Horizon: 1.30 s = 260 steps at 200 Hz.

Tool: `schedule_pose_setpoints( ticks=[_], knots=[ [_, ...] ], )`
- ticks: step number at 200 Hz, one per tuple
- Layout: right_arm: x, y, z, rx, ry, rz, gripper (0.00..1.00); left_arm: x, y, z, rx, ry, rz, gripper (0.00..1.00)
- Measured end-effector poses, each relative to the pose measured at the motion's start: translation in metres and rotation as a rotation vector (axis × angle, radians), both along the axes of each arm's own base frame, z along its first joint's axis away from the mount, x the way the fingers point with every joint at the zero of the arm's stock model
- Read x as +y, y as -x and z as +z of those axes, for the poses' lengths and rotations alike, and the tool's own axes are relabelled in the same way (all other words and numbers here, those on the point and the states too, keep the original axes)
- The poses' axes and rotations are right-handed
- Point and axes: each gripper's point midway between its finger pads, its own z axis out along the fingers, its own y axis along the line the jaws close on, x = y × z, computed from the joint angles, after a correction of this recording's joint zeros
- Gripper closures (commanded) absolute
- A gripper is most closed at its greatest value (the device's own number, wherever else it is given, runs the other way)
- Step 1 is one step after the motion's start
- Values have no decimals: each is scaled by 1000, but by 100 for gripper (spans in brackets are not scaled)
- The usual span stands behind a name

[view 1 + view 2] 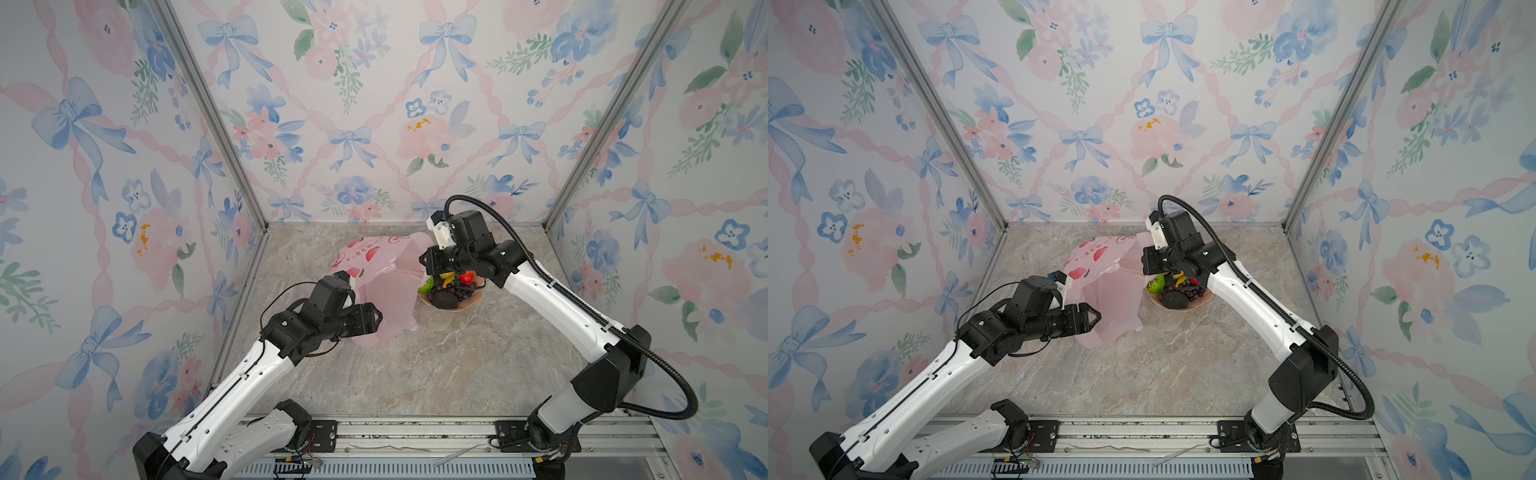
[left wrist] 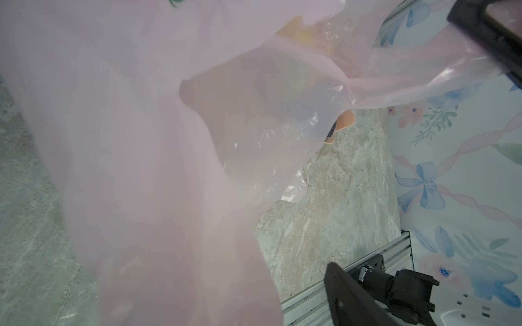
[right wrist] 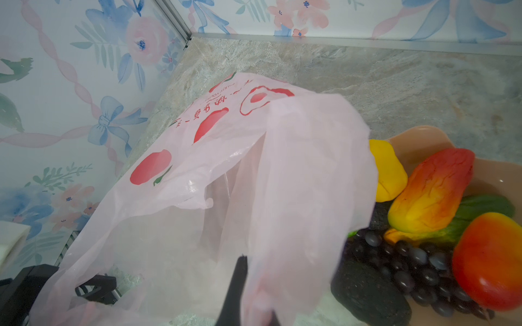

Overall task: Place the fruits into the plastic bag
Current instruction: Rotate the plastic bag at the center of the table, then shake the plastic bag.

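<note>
The pink translucent plastic bag point(image 1: 374, 266) point(image 1: 1100, 270) lies crumpled between both arms, its fruit prints facing up. My right gripper point(image 1: 424, 259) point(image 3: 254, 271) is shut on a fold of its rim, held up beside the dish. My left gripper point(image 1: 376, 318) point(image 1: 1094, 316) is open at the bag's near side, with film draped across it. In the left wrist view only one of its fingers point(image 2: 341, 296) shows. The fruits point(image 1: 451, 286) sit piled in the dish: a yellow one point(image 3: 388, 172), two red-and-yellow ones, grapes point(image 3: 418, 259) and a black bumpy piece point(image 3: 367, 293).
The peach scalloped dish point(image 1: 469, 305) point(image 3: 418, 138) stands right of the bag, under my right wrist. Flowered walls close in the marble tabletop point(image 1: 415, 365) on three sides. A metal rail point(image 1: 415, 432) with both arm bases runs along the front edge.
</note>
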Motion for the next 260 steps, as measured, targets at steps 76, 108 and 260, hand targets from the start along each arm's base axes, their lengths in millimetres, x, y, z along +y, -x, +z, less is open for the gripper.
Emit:
schedule_pose_setpoints(
  ticks=[76, 108, 260],
  knots=[
    [-1, 6, -8, 21, 3, -4, 100, 3, -16, -6, -40, -115, 81, 27],
    [2, 12, 0, 8, -9, 7, 100, 3, -29, -14, -37, -174, 110, 40],
    [-1, 51, 96, -104, -95, 37, 100, 27, 9, 137, -347, 54, 116, 100]
  ],
)
